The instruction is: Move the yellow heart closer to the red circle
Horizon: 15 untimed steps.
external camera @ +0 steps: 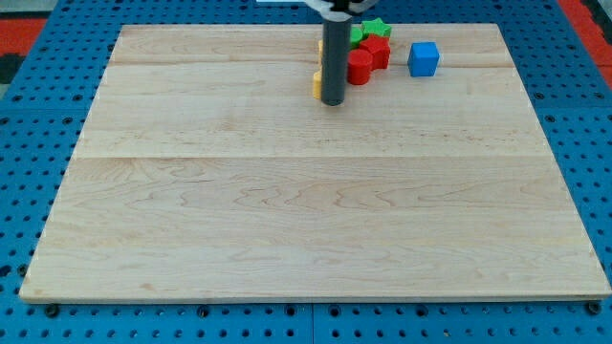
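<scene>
Wooden board [287, 210], yellow heart [316, 83] behind tip [333, 102]

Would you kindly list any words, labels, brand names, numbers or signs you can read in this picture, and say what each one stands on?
None: no readable text shows anywhere.
The wooden board shows only grain.
The blue cube, red circle, the red block behind it, green block and yellow heart have plain faces.
The rod ending in my tip bears no marking.

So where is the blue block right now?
The blue block sits near the view's top edge of the wooden board, right of centre, just to the right of the red blocks and apart from them.
</scene>
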### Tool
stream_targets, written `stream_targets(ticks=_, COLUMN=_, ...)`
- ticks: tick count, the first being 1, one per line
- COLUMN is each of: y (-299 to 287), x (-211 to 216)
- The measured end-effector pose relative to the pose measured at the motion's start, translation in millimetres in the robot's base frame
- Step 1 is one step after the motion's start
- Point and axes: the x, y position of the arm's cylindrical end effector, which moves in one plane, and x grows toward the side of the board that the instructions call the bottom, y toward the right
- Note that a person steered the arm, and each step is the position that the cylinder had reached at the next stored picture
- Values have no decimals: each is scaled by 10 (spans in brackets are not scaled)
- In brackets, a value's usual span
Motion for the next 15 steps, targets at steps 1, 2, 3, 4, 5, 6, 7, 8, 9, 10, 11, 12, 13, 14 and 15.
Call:
stream_targets(ticks=1, y=-339, x=-319)
stream_targets(ticks=2, y=-340, x=-459)
stream_targets(ticks=3, y=366, x=-346)
stream_targets(ticks=4, y=330, x=-250)
stream_targets(ticks=5, y=56, x=26)
stream_targets(ticks=6, y=516, x=82)
stream_targets(ticks=7, y=870, x=5)
stream_targets(ticks=8, y=1056, x=-160)
stream_targets(ticks=9, y=1628, x=-28)
stream_targets(ticks=10, y=2146, x=-209)
stream_targets(ticks=11, y=2167, x=-380)
stream_targets(ticks=12, y=1842, x=-292)
stream_targets(ticks=13, y=1507, x=-303)
stream_targets(ticks=14, y=1312, x=-303)
stream_targets(ticks=15, y=1324, x=-287)
